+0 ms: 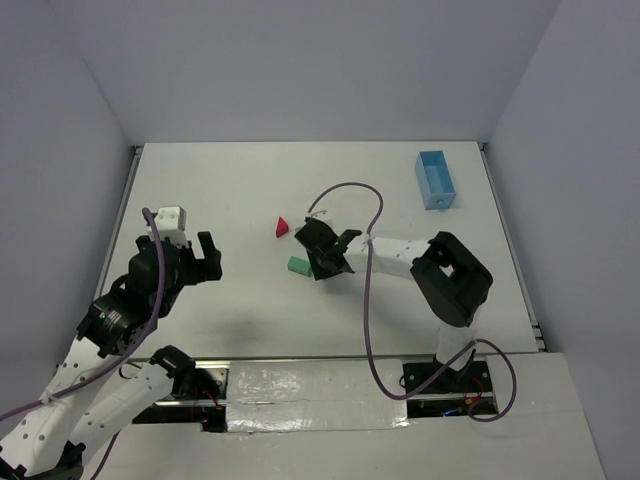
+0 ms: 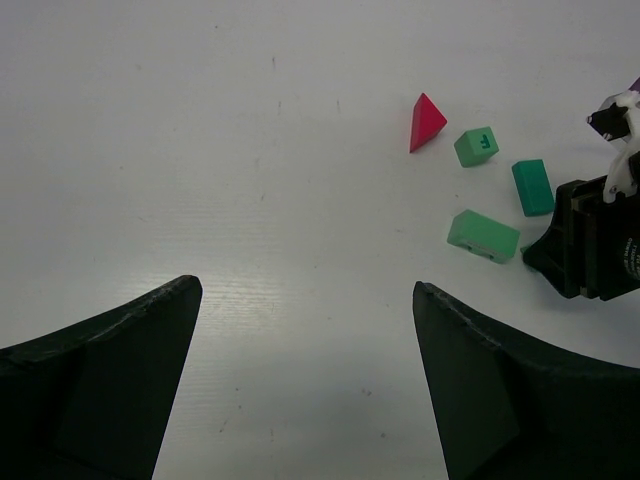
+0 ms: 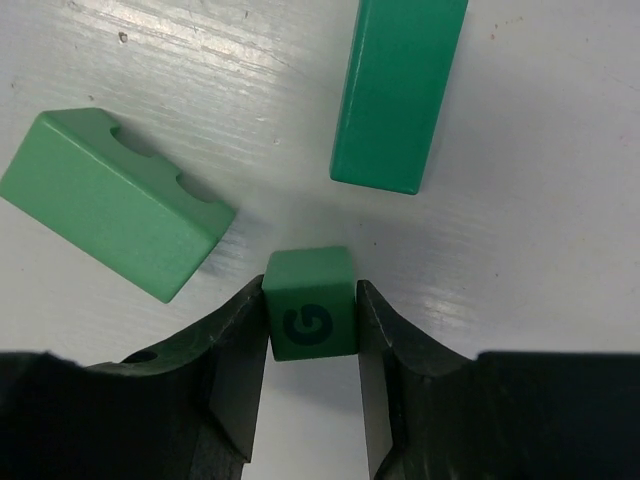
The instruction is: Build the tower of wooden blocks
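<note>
My right gripper [image 3: 310,288] is shut on a small green cube marked G [image 3: 310,318], which sits on the table between its fingers. A notched green block [image 3: 110,205] lies just to its left and a long green block [image 3: 400,90] lies ahead. In the left wrist view I see the red roof piece [image 2: 426,121], a green cube marked F [image 2: 477,146], the long green block [image 2: 532,186] and the notched block [image 2: 484,235] beside the right gripper [image 2: 590,245]. My left gripper [image 2: 308,290] is open and empty, well left of the blocks.
A light blue tray [image 1: 435,178] stands at the back right of the white table [image 1: 230,190]. In the top view the red piece [image 1: 282,227] and a green block [image 1: 297,265] lie mid-table, with the right gripper [image 1: 315,262] just to the right of them. Grey walls enclose the table.
</note>
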Controlling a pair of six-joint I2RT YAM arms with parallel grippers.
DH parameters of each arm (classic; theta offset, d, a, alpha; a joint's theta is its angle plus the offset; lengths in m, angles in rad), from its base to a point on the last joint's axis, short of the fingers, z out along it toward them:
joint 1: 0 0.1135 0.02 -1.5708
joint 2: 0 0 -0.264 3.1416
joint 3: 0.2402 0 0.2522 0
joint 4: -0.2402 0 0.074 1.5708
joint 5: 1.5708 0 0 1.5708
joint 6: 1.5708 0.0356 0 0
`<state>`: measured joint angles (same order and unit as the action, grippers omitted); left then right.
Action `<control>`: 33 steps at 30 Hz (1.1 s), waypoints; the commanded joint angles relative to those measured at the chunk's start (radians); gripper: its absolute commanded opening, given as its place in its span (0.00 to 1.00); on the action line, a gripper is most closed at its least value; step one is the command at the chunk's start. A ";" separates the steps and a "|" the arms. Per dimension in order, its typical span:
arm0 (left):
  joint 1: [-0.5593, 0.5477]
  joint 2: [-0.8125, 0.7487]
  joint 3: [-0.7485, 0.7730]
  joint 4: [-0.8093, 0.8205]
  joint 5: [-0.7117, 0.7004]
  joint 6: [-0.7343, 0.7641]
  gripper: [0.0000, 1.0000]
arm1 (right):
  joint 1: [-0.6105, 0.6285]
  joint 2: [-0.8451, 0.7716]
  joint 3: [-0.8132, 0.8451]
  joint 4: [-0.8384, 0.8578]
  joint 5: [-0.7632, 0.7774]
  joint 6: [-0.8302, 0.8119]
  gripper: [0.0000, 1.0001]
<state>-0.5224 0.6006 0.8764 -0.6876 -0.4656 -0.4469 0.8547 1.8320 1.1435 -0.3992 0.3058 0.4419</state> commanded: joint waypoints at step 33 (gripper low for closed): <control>-0.004 0.014 -0.008 0.036 0.018 0.016 1.00 | -0.306 0.093 0.171 -0.081 -0.004 -0.016 0.52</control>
<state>-0.5224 0.6193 0.8764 -0.6872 -0.4541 -0.4465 0.5529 1.9461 1.3106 -0.4702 0.3019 0.4210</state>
